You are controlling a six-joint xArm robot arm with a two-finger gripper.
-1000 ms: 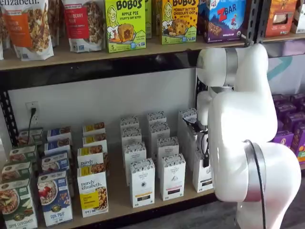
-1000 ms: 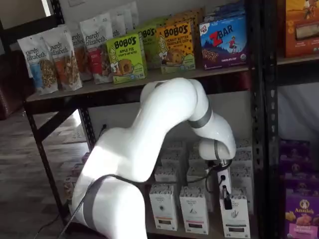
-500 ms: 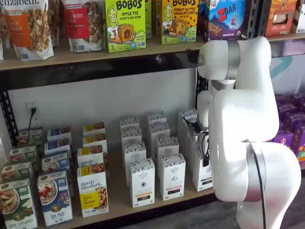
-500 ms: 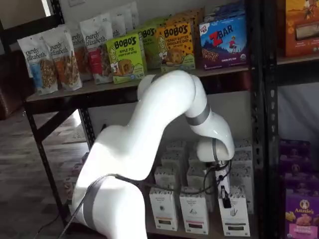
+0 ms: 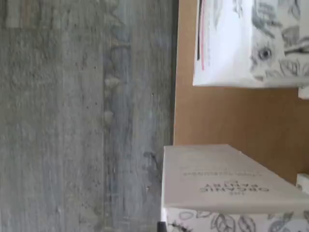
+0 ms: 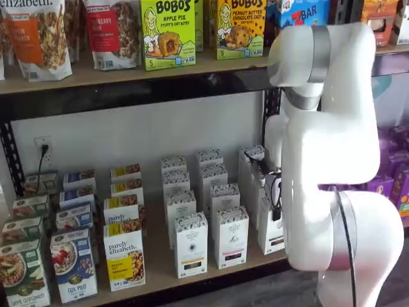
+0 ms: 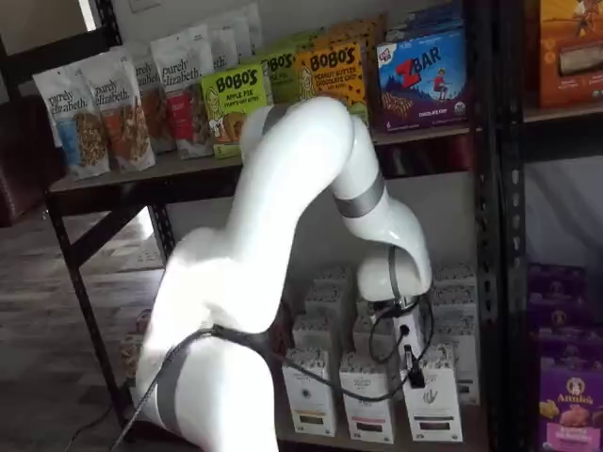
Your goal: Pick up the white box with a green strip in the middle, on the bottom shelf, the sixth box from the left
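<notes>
The white box (image 7: 435, 405) stands at the front right of the white rows on the bottom shelf (image 6: 160, 268). In a shelf view it (image 6: 270, 233) is half hidden by my white arm. My gripper (image 7: 412, 365) sits at the top of this box, with a black finger down its front and a cable beside it. The box leans slightly and follows the finger. In a shelf view the gripper (image 6: 275, 211) shows only as a dark finger. The wrist view shows a speckled white box top (image 5: 227, 179) on the brown shelf board (image 5: 217, 116).
More white boxes (image 6: 190, 244) stand in rows to the left, then "purely elizabeth" boxes (image 6: 124, 256). A black rack post (image 7: 490, 235) stands just right of the gripper, with purple boxes (image 7: 570, 395) beyond it. The upper shelf (image 6: 128, 70) holds bags and Bobo's boxes. Grey floor (image 5: 72, 121) lies below.
My arm's elbow has risen and swung. The gripper and the white box have shifted a little left and up together at the shelf's front.
</notes>
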